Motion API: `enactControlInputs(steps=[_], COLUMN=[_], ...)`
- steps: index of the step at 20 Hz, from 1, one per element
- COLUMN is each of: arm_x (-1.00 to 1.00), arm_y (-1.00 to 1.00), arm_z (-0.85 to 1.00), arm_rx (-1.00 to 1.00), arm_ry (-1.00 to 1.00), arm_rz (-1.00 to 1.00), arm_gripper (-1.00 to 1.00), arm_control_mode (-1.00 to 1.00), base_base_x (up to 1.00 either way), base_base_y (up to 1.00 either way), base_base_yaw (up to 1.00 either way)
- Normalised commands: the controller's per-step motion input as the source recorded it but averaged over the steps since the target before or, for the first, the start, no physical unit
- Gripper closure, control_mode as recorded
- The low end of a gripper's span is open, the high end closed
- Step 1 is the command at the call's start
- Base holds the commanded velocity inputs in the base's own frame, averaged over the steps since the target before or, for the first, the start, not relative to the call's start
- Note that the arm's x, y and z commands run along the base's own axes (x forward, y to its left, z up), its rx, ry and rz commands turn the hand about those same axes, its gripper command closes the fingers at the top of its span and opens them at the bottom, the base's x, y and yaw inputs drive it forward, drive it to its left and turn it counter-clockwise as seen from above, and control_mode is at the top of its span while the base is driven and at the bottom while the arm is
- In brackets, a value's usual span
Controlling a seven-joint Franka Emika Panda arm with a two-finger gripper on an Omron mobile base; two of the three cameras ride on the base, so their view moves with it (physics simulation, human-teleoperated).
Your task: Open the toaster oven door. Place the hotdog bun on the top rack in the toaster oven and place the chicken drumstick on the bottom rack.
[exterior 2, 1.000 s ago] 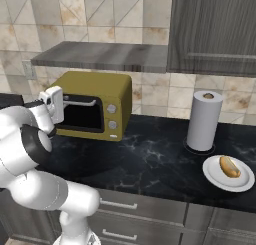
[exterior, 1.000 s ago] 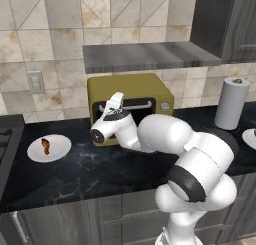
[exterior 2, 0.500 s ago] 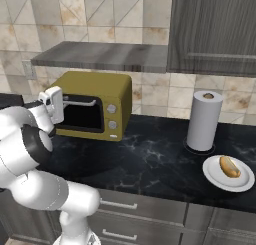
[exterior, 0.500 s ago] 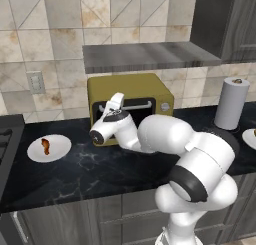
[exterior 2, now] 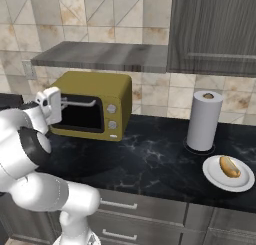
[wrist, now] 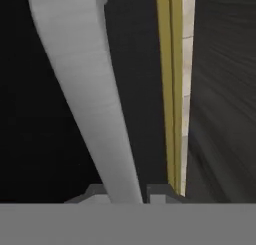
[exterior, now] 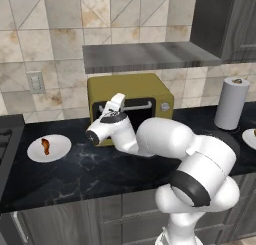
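The black marble bench (exterior: 75,174) runs across the lower half of both base views, and on it, centre frame in the left base view, sits the mustard-yellow toaster oven (exterior: 131,86). Its dark glass toaster oven door (exterior 2: 82,114) looks shut or barely cracked, silver bar handle (wrist: 90,94) along the top edge. Right of it in the right base view stands a paper towel roll (exterior 2: 203,120). The white arm reaches in, and the claw (wrist: 125,194) is clamped tight around that handle, the pale bar running up between the finger tips (wrist: 159,191) in the hand view. Lower right of the right base view: the hotdog bun (exterior 2: 229,166) lies on a white plate (exterior 2: 212,175). Far left of the left base view: the chicken drumstick (exterior: 46,146) on another white plate (exterior: 57,152), well apart from the oven.
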Motion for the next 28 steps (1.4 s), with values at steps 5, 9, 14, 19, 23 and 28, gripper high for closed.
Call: enactControlInputs(steps=[5, 9, 14, 19, 23, 28], arm_x=[-0.28, -0.14, -0.26, -0.33, -0.29, -0.30], arm_y=[0.10, 0.10, 0.08, 0.06, 0.04, 0.00], arm_z=[0.00, 0.00, -0.01, -0.09, -0.02, -0.03], arm_rx=[0.05, 0.04, 0.05, 0.04, 0.02, 0.03], arm_ry=[-0.04, -0.10, -0.07, -0.02, 0.00, 0.00], arm_rz=[-0.08, -0.08, -0.07, -0.07, -0.07, -0.06], arm_gripper=[1.00, 1.00, 1.00, 1.00, 1.00, 1.00], arm_control_mode=[-1.00, -1.00, -1.00, -1.00, -1.00, -1.00], base_base_x=[0.00, 0.00, 0.00, 0.00, 0.00, 0.00], base_base_y=[0.00, 0.00, 0.00, 0.00, 0.00, 0.00], base_base_yaw=[0.00, 0.00, 0.00, 0.00, 0.00, 0.00])
